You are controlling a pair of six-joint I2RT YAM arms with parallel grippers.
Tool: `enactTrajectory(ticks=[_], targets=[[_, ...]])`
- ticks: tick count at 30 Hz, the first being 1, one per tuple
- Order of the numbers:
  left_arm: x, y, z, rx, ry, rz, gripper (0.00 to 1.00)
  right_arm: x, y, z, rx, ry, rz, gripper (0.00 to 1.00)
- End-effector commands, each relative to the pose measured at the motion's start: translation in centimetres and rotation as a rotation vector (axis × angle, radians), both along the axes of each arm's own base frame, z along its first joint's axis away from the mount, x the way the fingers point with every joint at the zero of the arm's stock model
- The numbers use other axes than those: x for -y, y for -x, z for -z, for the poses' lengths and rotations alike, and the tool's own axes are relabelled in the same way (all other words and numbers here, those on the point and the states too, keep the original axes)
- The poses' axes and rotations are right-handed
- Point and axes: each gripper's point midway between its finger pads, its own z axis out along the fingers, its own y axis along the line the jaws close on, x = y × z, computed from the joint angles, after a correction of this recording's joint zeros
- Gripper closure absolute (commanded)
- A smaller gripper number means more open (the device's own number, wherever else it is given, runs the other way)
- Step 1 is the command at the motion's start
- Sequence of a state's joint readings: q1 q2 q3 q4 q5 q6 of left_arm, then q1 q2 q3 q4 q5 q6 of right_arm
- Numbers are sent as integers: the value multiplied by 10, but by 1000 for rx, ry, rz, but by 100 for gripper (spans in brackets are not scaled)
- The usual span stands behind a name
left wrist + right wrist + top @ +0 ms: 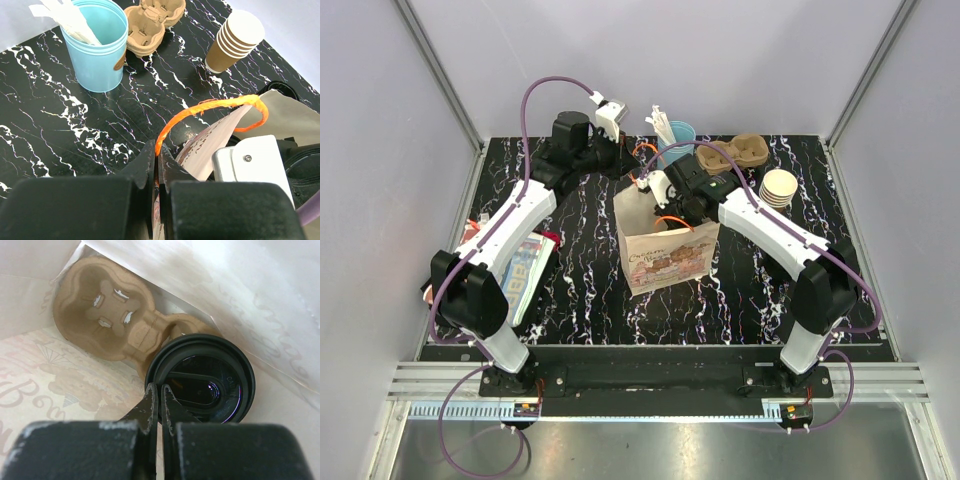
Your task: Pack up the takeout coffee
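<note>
Bright and even from overhead in the top view, with soft, short shadows on the marbled table (590, 300) and white glare along the metal rail (660, 407). Crisp in the left wrist view, except on the blurred left gripper (156, 155). Dimmer and warmer inside the paper bag (280, 300), with small glints on the black lid (210, 385) and softness on the right gripper (160, 392).

blue cup (97, 60) | cup stack (232, 45) | pulp carriers (150, 25) | paper bag (665, 262) upright
</note>
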State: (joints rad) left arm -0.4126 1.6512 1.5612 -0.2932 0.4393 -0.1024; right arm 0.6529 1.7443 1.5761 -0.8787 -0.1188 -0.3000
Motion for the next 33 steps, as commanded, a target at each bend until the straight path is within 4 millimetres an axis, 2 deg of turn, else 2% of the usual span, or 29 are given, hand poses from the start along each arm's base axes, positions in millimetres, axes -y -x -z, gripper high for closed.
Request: enactTrajectory(ticks=[1,33], targets=[[-2,2,-31,90,28,-10,100,-5,-3,-1,4,-25,-14,100],[-2,2,-30,89,26,-10,100,-6,-11,-3,35,-26,-9,100]])
